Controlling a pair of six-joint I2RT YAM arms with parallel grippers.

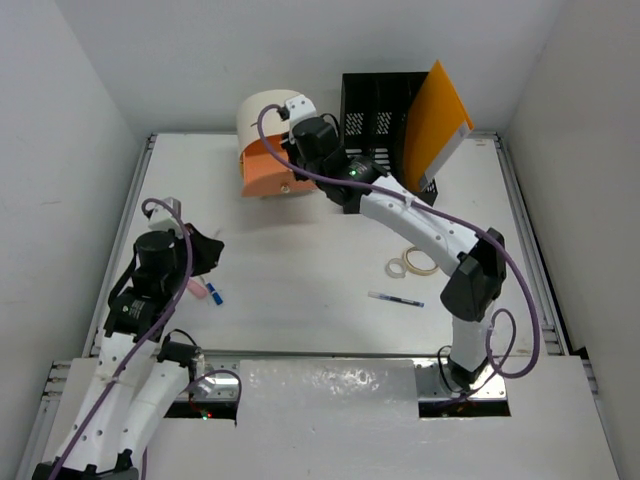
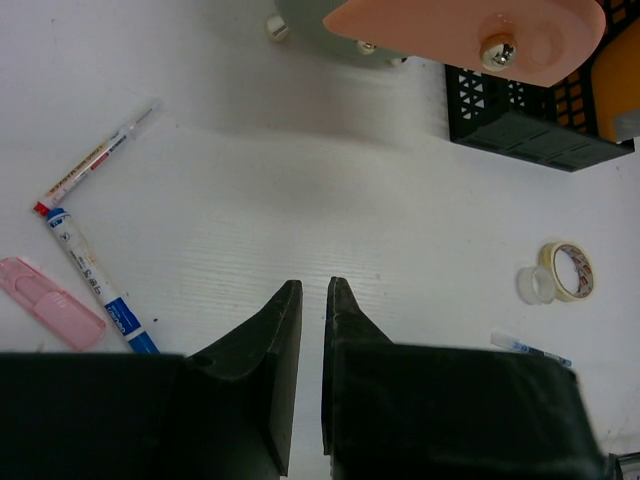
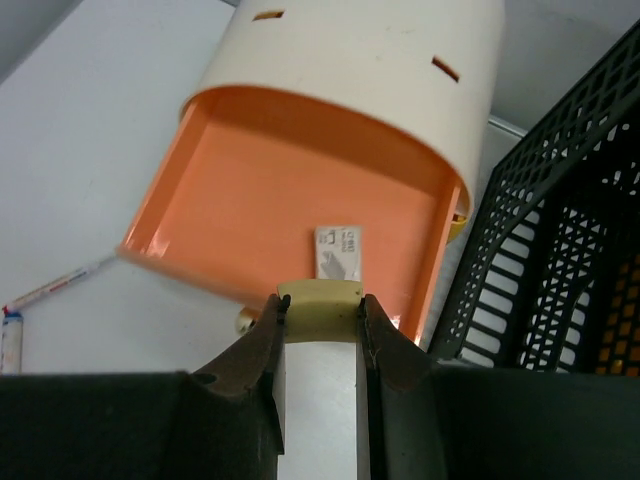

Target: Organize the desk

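The desk is a white tabletop with loose stationery on it. At the back, my right gripper hangs over the open orange drawer of a cream round organiser. It is shut on a cream-and-white block-like item, with both fingers against its sides. A small printed card lies in the drawer. My left gripper hovers over the desk's left side, its fingers almost together with nothing between them.
A black mesh basket with an orange folder stands at the back right. Two tape rolls and a pen lie right of centre. A blue pen, a pink item and a red-tipped pen lie left.
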